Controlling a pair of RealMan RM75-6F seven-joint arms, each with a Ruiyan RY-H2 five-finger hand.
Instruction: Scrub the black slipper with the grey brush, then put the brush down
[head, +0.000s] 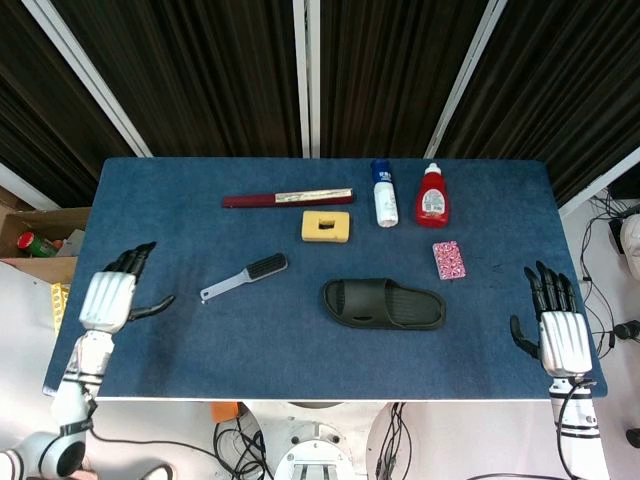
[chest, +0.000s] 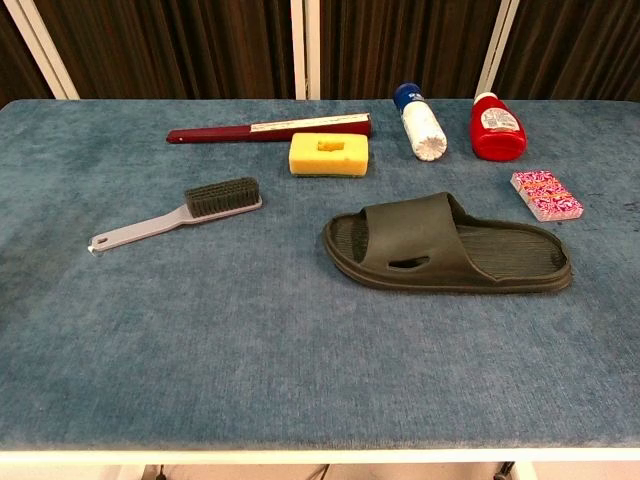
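Blue-clothed table (head: 480, 190): grey brush (head: 244, 277) laid bristles-up left of centre, black slipper (head: 383, 304) beside it mid-table, left hand (head: 108, 297) and right hand (head: 560, 335) held empty, fingers spread, at opposite edges; brush judged put down, scrubbing unverifiable.

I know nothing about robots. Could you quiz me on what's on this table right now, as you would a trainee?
1. True or false: the left hand holds the brush.
2. What lies nearest the sponge? A) red bottle B) slipper C) dark red stick
3. Fill in: the brush's bristles point ____.

Key:
1. False; it lies alone on the table, both hands open.
2. C
3. up
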